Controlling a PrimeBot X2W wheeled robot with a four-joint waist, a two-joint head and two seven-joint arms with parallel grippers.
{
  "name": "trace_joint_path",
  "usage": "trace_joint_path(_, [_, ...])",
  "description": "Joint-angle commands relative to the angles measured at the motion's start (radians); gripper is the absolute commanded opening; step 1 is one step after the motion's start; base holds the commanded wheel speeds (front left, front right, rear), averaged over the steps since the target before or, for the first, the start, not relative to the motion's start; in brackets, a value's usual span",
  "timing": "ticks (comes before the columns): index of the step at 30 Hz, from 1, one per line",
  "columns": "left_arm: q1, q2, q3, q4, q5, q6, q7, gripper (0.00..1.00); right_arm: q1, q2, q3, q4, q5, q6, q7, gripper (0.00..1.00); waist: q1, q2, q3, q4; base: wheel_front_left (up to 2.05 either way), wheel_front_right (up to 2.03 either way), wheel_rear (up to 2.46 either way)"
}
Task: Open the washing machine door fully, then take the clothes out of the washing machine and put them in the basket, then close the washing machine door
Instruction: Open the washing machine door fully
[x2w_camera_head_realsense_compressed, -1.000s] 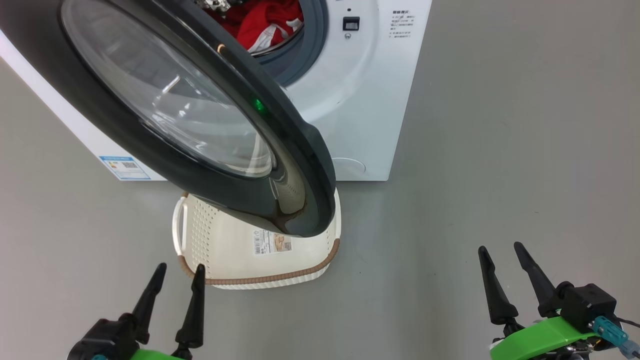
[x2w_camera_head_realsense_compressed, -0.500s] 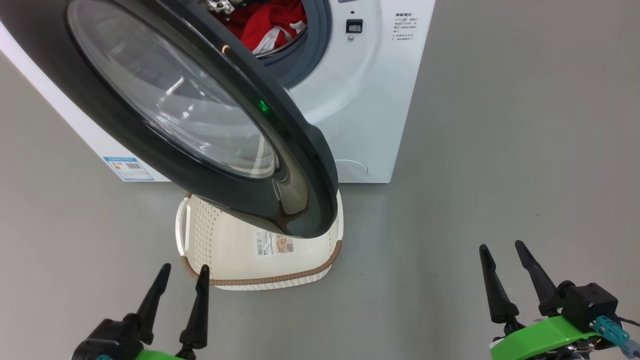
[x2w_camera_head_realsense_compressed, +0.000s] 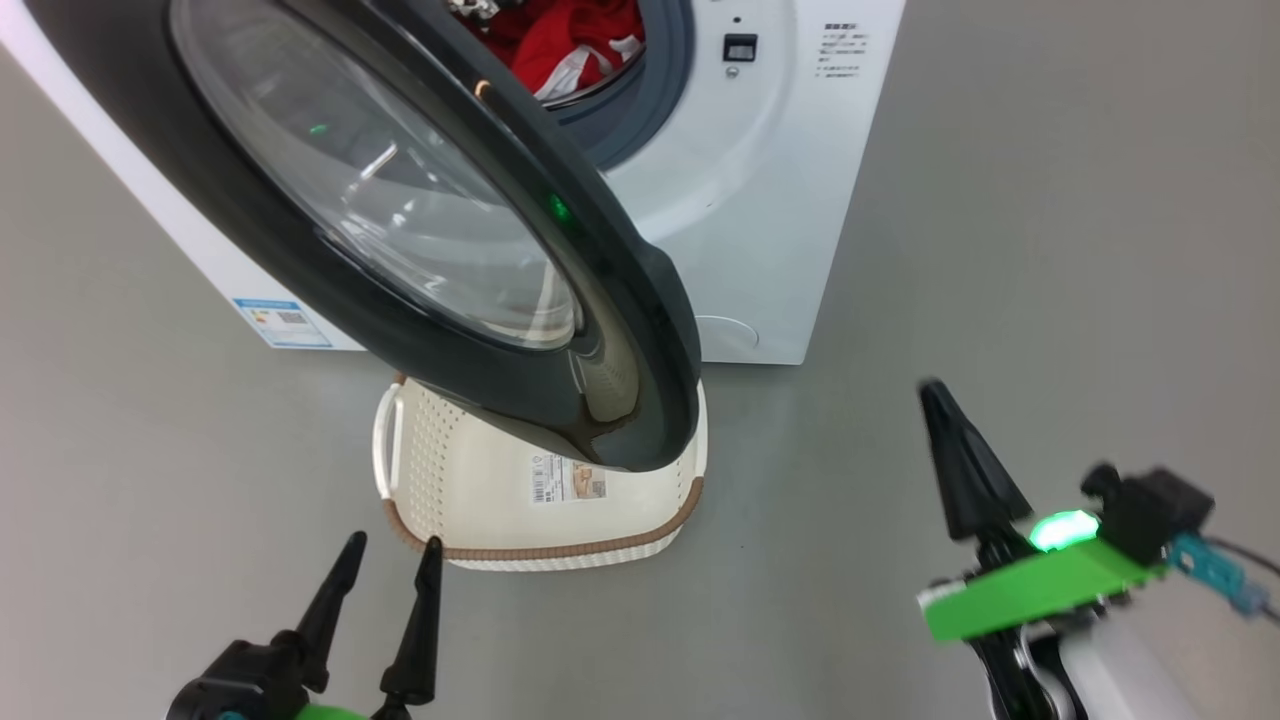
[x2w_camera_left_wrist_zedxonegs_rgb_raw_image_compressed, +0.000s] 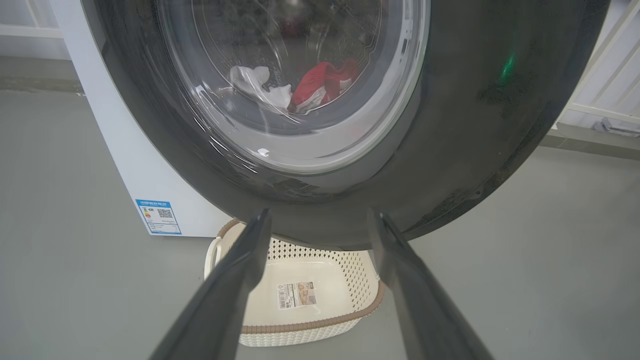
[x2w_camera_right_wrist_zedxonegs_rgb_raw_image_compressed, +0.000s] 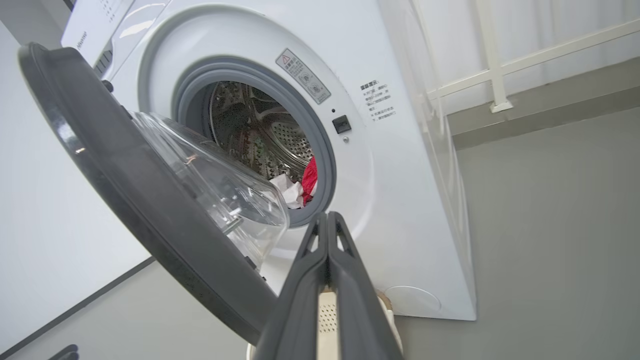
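**Head view**
- washing machine (x2w_camera_head_realsense_compressed: 740, 200): at 12 o'clock, on the floor (x2w_camera_head_realsense_compressed: 1050, 250).
- washing machine door (x2w_camera_head_realsense_compressed: 620, 300): part open, not fully. It hangs out toward 6 o'clock.
- clothes (x2w_camera_head_realsense_compressed: 575, 40): red w/ white trim, inside the drum at 12.
- basket (x2w_camera_head_realsense_compressed: 560, 552): on the floor below the door's lower rim, which covers its far half. Gap betw. them can't be told.
- left tool (x2w_camera_head_realsense_compressed: 393, 545): at 7 o'clock, fingers apart, holding nothing, just beside the basket's near rim.
- right tool (x2w_camera_head_realsense_compressed: 940, 400): at 4 o'clock, fingers together on nothing, well apart from the door.

**Left wrist view**
- left tool (x2w_camera_left_wrist_zedxonegs_rgb_raw_image_compressed: 320, 215): faces the door's outer side.
- Red and white garments show thru the glass.
- Risk: if the door is swung wider it prob. comes at this tool, so expect a knock.

**Right wrist view**
- right tool (x2w_camera_right_wrist_zedxonegs_rgb_raw_image_compressed: 327, 217): its closed tip points at the opening, at 5 o'clock of the grey gasket (x2w_camera_right_wrist_zedxonegs_rgb_raw_image_compressed: 320, 150).
- Risk: a narrow tip pushing the glossy rim may skid off, or strike the glass bowl.
- Risk: w/ the door left over the basket, dropped garments could land on the door or floor.
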Motion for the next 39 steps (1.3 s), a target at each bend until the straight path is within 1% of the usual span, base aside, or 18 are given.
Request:
trace_joint_path(1, [-0.001,0.008,0.027,-0.022,0.002,-0.005,-0.012,1.00,-0.046,-0.010,0.046,-0.030,0.041,0.007,-0.006,0.00,0.0000,0.0000,0.003,0.006,0.00,0.00,0.00])
trace_joint_path(5, [-0.003,0.005,0.017,-0.018,0.000,-0.005,-0.012,1.00,-0.134,-0.039,0.146,-0.022,0.248,0.007,-0.006,0.00,0.0000,0.0000,0.006,0.020,0.00,0.00,0.00])
trace_joint_path(8, [-0.006,0.002,0.007,-0.016,-0.003,-0.005,-0.012,1.00,-0.200,-0.065,0.238,-0.007,0.495,0.007,-0.001,0.00,0.0000,0.0000,0.010,0.033,0.00,0.00,0.00])
trace_joint_path(10, [-0.008,0.000,0.001,-0.015,-0.006,-0.005,-0.012,1.00,-0.249,-0.087,0.280,-0.012,0.657,0.007,0.029,0.00,0.0000,0.0000,0.014,0.040,0.00,0.00,0.00])
trace_joint_path(12, [-0.014,-0.003,-0.008,-0.014,-0.008,-0.005,-0.012,1.00,-0.290,-0.101,0.293,-0.016,0.797,0.007,0.080,0.00,0.0000,0.0000,0.021,0.049,0.00,0.00,0.00])
trace_joint_path(14, [-0.021,-0.006,-0.019,-0.013,-0.012,-0.005,-0.012,1.00,-0.323,-0.107,0.300,-0.015,0.915,0.007,0.162,0.00,0.0000,0.0000,0.031,0.059,0.00,0.00,0.00])
trace_joint_path(18, [-0.034,-0.009,-0.044,-0.007,-0.023,-0.005,-0.012,1.00,-0.373,-0.107,0.275,0.013,1.073,0.007,0.335,0.00,0.0000,0.0000,0.048,0.078,0.00,0.00,0.00])
trace_joint_path(19, [-0.038,-0.010,-0.052,-0.005,-0.026,-0.005,-0.012,1.00,-0.382,-0.104,0.266,0.025,1.098,0.007,0.376,0.00,0.0000,0.0000,0.051,0.084,0.00,0.00,0.00])
trace_joint_path(20, [-0.038,-0.010,-0.052,-0.005,-0.026,-0.005,-0.012,1.00,-0.382,-0.104,0.266,0.025,1.098,0.007,0.376,0.00,0.0000,0.0000,0.051,0.084,0.00,0.00,0.00])
trace_joint_path(23, [-0.044,-0.012,-0.066,-0.001,-0.034,-0.005,-0.012,1.00,-0.402,-0.097,0.246,0.068,1.158,0.007,0.507,0.00,0.0000,0.0000,0.058,0.098,0.00,0.00,0.00])
trace_joint_path(28, [-0.046,-0.014,-0.076,0.007,-0.043,-0.005,-0.012,1.00,-0.424,-0.083,0.222,0.123,1.193,0.007,0.669,0.00,0.0000,0.0000,0.056,0.121,0.00,0.00,0.00])
trace_joint_path(34, [-0.037,-0.018,-0.079,0.014,-0.047,-0.005,-0.012,1.00,-0.402,-0.056,0.209,0.141,1.179,0.007,0.785,0.00,0.0000,0.0000,0.035,0.150,0.00,0.00,0.00])
trace_joint_path(39, [-0.025,-0.019,-0.079,0.017,-0.045,-0.005,-0.012,1.00,-0.371,-0.031,0.214,0.134,1.146,0.007,0.839,0.00,0.0000,0.0000,0.010,0.184,0.00,0.00,0.00])
